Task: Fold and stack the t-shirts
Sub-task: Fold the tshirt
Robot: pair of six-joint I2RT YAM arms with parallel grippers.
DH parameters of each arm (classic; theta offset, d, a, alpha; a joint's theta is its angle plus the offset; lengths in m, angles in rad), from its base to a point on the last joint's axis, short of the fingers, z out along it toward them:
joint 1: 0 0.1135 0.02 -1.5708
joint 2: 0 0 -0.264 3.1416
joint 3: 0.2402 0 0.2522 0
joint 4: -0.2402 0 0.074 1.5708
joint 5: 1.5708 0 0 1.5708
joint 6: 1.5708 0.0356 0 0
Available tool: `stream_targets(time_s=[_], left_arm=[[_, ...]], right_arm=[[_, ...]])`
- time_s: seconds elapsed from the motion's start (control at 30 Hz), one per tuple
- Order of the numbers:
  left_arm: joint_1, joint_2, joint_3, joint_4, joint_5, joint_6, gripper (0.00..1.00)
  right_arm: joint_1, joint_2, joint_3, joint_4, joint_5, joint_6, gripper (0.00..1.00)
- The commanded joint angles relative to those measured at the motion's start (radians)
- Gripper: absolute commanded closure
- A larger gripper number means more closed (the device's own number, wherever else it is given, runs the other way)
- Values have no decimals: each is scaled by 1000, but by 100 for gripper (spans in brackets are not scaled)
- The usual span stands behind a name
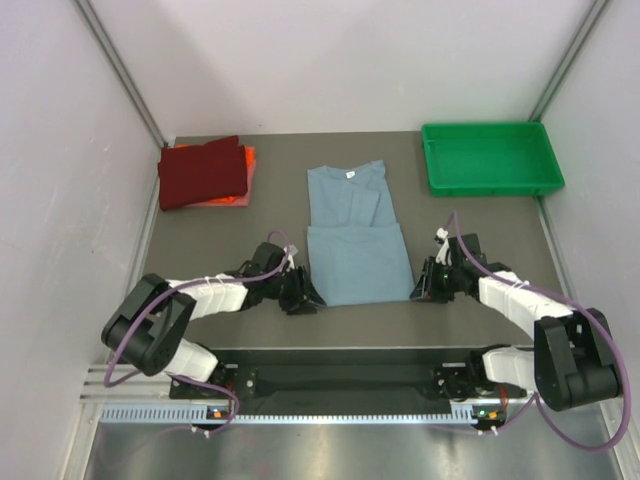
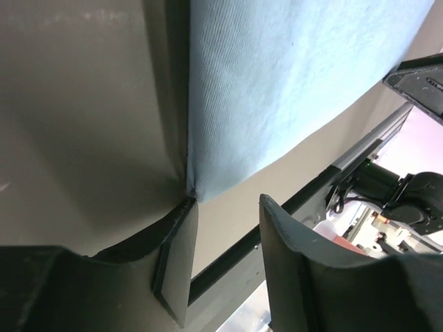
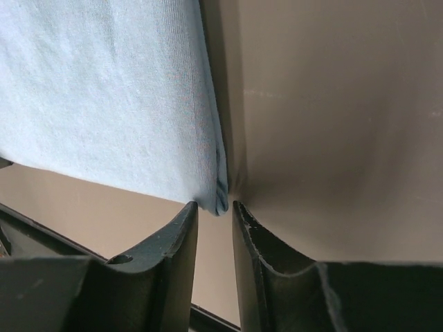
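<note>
Left gripper (image 2: 227,206): low at the table (image 1: 230,235), jaws parted to a moderate gap with nothing between them. One fingertip (image 2: 185,207) sits at the near left corner of the grey-blue t-shirt (image 1: 355,240).

Right gripper (image 3: 214,209): also low, jaws narrowly apart. The shirt's near right corner lies at the mouth of the gap and is not pinched.

The grey-blue t-shirt lies flat at the centre of the table, between the two grippers. Its collar is at the far end and a cloth edge crosses its middle.

Far left: dark red t-shirt (image 1: 200,172), folded, lying on a folded orange t-shirt (image 1: 249,158) whose right edge shows.

Far right: green tray (image 1: 490,186), well apart from the shirts.
</note>
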Motion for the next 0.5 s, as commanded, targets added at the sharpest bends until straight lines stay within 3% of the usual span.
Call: stream_targets(time_s=[0.0,0.07,0.13,0.23,0.47], left_arm=[[-6,47,6,-8,-92,5,55],[-6,48,11,-46,-107,8,59],[-6,38,18,-69,-140,19,76],[-6,26,38,-161,-175,39,99],[-8,-27,51,-207,-161,43,100]], right_arm=[[8,-9,-7,31,-4,-3,75],[9,-14,-8,30,4,-1,86],[9,-23,-13,27,13,2,100],[9,-40,-21,22,24,11,100],[17,-144,-56,8,34,43,100]])
